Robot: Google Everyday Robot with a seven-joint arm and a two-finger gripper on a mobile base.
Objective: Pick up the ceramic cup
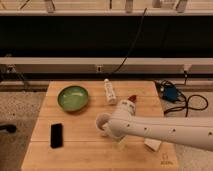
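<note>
ceramic cup (102, 121): mid-table, tipped so its mouth faces the camera, right of the black phone (56, 135), below the green bowl (73, 97) | gripper (111, 129): at the cup's right side, touching or overlapping it | grip: cannot tell, arm (165, 131) hides it

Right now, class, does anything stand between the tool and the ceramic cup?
Nothing visible does. The tool is at the ceramic cup near the table's middle; the green bowl, white bottle and black phone all lie apart.
</note>
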